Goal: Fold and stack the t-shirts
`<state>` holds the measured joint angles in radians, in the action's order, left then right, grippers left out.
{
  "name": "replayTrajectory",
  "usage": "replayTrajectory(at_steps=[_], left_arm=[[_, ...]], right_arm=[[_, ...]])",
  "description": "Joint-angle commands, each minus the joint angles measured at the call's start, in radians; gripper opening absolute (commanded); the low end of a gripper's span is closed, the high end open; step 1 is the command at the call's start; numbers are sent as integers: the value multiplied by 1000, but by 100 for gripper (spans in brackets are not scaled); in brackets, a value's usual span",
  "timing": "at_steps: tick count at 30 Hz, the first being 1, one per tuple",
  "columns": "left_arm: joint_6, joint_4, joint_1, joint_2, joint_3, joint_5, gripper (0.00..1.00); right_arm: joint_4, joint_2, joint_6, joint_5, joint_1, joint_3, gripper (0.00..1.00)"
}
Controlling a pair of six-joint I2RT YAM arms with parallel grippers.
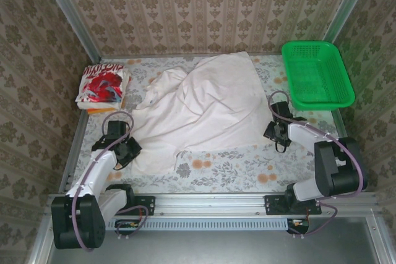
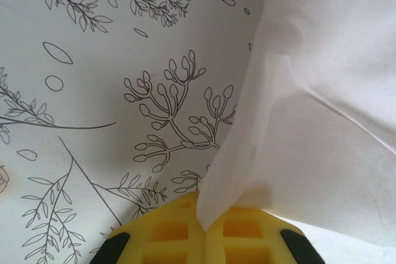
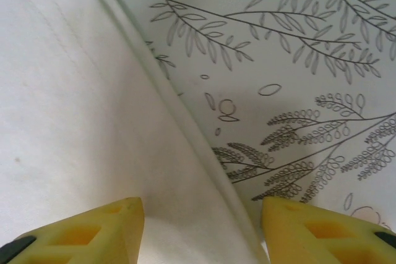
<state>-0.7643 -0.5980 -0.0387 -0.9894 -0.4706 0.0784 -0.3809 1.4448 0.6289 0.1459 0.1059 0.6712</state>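
Note:
The off-white t-shirt lies wrinkled and partly bunched across the middle of the table. My left gripper is at its near left corner, shut on a pinch of the cloth between its yellow pads. My right gripper is at the shirt's right edge, open, its yellow fingers straddling the hem. A folded white t-shirt with red print rests at the far left.
A green mesh basket stands at the far right corner. The table has a floral cloth, bare along the near side. Patterned walls close in the back and sides.

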Motion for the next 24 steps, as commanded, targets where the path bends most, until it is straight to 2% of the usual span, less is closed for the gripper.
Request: replayTrajectory(at_steps=[1, 3, 6, 8, 10, 11, 14, 18, 24], left_arm=[[6, -11, -1, -14, -6, -21, 0], [5, -6, -1, -15, -7, -21, 0], [5, 2, 0, -15, -7, -18, 0], [7, 5, -2, -15, -8, -19, 0], [7, 11, -1, -14, -9, -20, 0], [5, 19, 0, -12, -9, -20, 0], [3, 40, 0, 7, -6, -20, 0], [9, 67, 6, 62, -51, -18, 0], [110, -27, 57, 111, -329, -16, 0]], right_arm=[[-16, 52, -1, -57, 8, 25, 54], [-20, 65, 0, -77, 10, 31, 53], [-43, 76, -4, -90, 11, 42, 41], [-61, 80, -6, -95, 10, 50, 27], [-68, 78, -5, -94, 9, 49, 7], [-65, 72, 0, -92, 9, 45, 0], [-45, 25, 10, -88, 9, 31, 0], [-38, -131, 0, -75, 9, 40, 0], [-85, -413, -74, -52, 9, 168, 0]])
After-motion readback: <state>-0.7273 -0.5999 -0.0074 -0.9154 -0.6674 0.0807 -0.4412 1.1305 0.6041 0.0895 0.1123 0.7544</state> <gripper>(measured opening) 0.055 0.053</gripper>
